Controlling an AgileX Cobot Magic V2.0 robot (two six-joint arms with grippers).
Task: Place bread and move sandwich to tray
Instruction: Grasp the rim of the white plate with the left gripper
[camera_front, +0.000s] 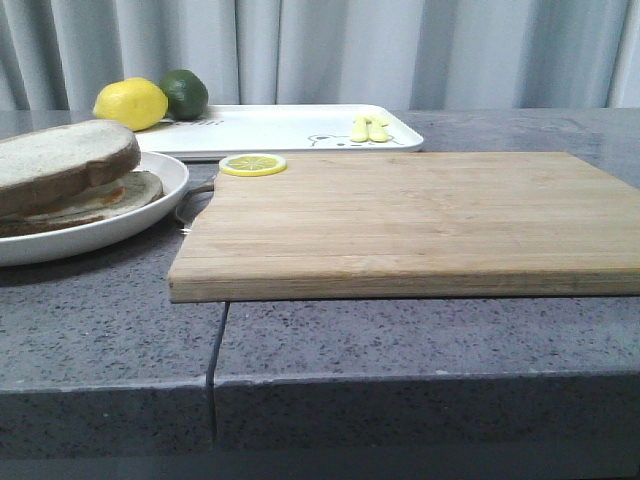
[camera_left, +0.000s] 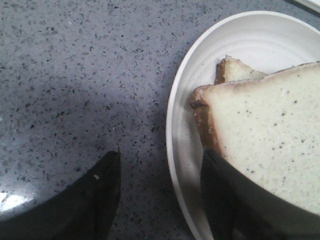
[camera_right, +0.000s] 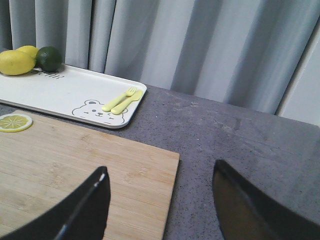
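Observation:
The round white plate (camera_front: 160, 207) stands at the left of the counter. On it the pale bread slice (camera_front: 60, 160) lies tilted on top of the lower sandwich slice (camera_front: 135, 190); no egg shows. In the left wrist view the bread (camera_left: 265, 135) covers most of the lower slice (camera_left: 234, 70) on the plate (camera_left: 240, 35). My left gripper (camera_left: 161, 155) is open and straddles the plate's rim, one finger over the counter, the other in front of the bread's edge. The white tray (camera_front: 290, 125) lies at the back (camera_right: 65, 92). My right gripper (camera_right: 160, 167) is open and empty over the board's right edge.
A wooden cutting board (camera_front: 400, 220) fills the middle, with a lemon slice (camera_front: 252, 164) at its far left corner. On the tray sit a lemon (camera_front: 130, 103), an avocado (camera_front: 185, 92) and a yellow fork and spoon (camera_front: 369, 128). Grey curtains hang behind.

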